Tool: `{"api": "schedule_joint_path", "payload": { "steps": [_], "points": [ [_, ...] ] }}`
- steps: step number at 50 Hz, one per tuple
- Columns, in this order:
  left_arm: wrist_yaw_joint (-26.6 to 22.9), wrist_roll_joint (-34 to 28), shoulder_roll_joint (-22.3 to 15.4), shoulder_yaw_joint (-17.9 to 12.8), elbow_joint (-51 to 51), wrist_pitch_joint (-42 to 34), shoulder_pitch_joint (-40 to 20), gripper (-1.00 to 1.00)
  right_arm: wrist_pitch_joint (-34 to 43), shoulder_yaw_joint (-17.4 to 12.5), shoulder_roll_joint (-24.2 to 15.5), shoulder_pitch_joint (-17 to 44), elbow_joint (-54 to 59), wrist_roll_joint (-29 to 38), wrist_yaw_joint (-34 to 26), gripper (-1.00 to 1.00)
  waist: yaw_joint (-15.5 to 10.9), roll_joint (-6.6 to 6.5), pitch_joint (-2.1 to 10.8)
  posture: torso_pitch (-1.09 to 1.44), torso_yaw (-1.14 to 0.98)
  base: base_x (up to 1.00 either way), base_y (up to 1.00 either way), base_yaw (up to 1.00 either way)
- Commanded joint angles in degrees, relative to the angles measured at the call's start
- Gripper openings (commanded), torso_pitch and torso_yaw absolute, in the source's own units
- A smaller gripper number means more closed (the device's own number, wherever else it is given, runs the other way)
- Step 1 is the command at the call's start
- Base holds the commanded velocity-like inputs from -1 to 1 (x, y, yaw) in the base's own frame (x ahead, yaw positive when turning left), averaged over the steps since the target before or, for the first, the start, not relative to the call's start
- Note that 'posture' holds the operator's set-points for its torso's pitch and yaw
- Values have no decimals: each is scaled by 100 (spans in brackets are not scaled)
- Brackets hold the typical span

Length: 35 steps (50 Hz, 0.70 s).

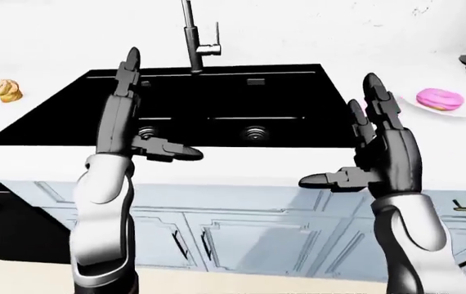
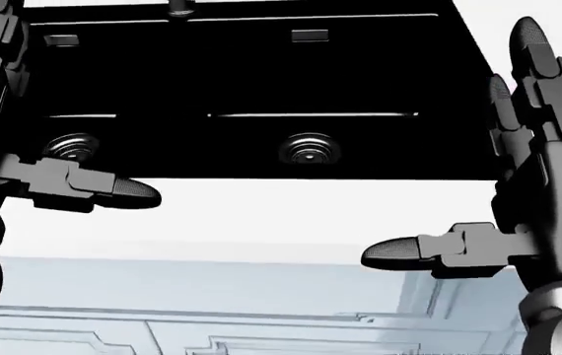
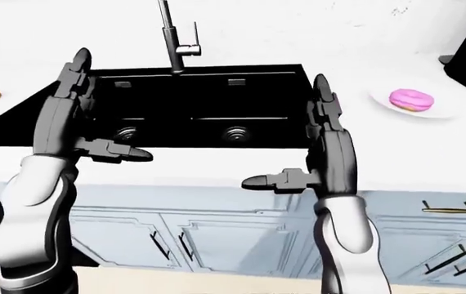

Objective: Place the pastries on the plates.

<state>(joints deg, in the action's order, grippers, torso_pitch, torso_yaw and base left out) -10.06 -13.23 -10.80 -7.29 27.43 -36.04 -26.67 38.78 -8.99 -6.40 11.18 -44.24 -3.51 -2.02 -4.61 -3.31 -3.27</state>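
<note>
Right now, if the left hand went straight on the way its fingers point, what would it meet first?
Probably the faucet side of the black sink; the left hand points up-view over the basin. Depth is unclear.

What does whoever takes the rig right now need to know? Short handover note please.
Left hand: open, empty, raised over the sink.
Right hand: open, empty, raised at the sink's right edge.
Pink donut: already on its plate, on the counter at the left-eye view's right.
Muffin-like pastry: bare on the counter at that view's left; a sliver at the left edge may be the second plate, can't tell.
Done: donut plated. Left: pick up the pastry and plate it.
</note>
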Motion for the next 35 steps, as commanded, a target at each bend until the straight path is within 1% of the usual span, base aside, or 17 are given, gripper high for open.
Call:
{"api": "schedule_joint_path", "payload": {
  "steps": [1, 4, 6, 7, 11, 12, 13, 15, 16, 17, 18, 21, 24, 27, 28, 31, 35],
  "points": [
    [19, 6, -25, 28, 213, 180, -234, 100, -206, -86, -58, 181, -191, 39, 45, 100, 39, 93, 61, 0, 18, 18, 88, 0],
    [14, 5, -50, 12, 211, 167, -251, 100, -201, -65, -56, 216, -170, 47, 58, 100, 42, 369, -54, 0, 18, 18, 88, 0],
    [16, 14, -62, 1, 193, 157, -301, 100, -175, -92, -57, 211, -207, 21, 51, 100, 88, 718, 30, 0, 18, 18, 87, 0],
    [18, 9, -76, -3, 175, 168, -302, 100, -135, -102, -59, 228, -239, 0, 54, 100, 145, 649, 16, 0, 18, 19, 87, 0],
    [17, 19, -102, -28, 218, 139, -298, 100, -104, -103, -66, 258, -233, -11, 97, 100, 87, 732, 180, 0, 18, 13, 85, 0],
    [19, 23, -100, -27, 220, 143, -295, 100, -105, -92, -59, 271, -227, -13, 111, 100, 75, 721, 167, 0, 18, 0, 55, 0],
    [21, 30, -97, -27, 221, 145, -291, 100, -127, -74, -70, 264, -220, 3, 108, 100, 76, 562, 211, 0, 18, 0, 36, 0],
    [19, 25, -95, -27, 241, 155, -255, 100, -170, -52, -78, 234, -210, 41, 86, 100, 70, 86, 233, 0, 18, 0, 38, 0],
    [19, 19, -98, -26, 243, 161, -243, 100, -185, -48, -75, 222, -206, 47, 75, 100, -7, -318, 321, 0, 18, 0, 63, 0],
    [24, 21, -92, -25, 235, 164, -245, 100, -219, -44, -70, 204, -186, 58, 68, 100, -24, -64, 272, 0, 18, 0, 70, 0],
    [27, 11, -93, -18, 236, 162, -245, 100, -219, -43, -65, 199, -193, 65, 64, 100, -84, -7, 183, 0, 18, 0, 70, 0],
    [42, 22, -74, -19, 231, 165, -246, 100, -229, -55, -51, 161, -228, 67, 36, 100, -92, 239, 163, 0, 18, 0, 71, 0],
    [46, 22, -77, -19, 248, 152, -241, 100, -215, -72, -49, 159, -247, 63, 30, 100, -65, 478, 34, 0, 18, 0, 71, 0],
    [45, 35, -76, -28, 251, 157, -237, 100, -211, -67, -45, 153, -258, 70, 31, 100, 65, 909, 122, 0, 18, 0, 71, 0],
    [45, 35, -84, -34, 249, 155, -240, 100, -215, -69, -47, 151, -252, 72, 27, 100, 77, 666, 86, 0, 18, 0, 71, 0],
    [56, 42, -87, -31, 253, 161, -238, 100, -193, -68, -46, 159, -273, 70, 26, 100, 115, 750, 231, 0, 18, 0, 70, 0],
    [45, 44, -99, -40, 280, 139, -235, 100, -183, -92, -51, 161, -285, 62, 24, 100, 121, 534, 170, 0, 18, 0, 71, 0]
  ]
}}
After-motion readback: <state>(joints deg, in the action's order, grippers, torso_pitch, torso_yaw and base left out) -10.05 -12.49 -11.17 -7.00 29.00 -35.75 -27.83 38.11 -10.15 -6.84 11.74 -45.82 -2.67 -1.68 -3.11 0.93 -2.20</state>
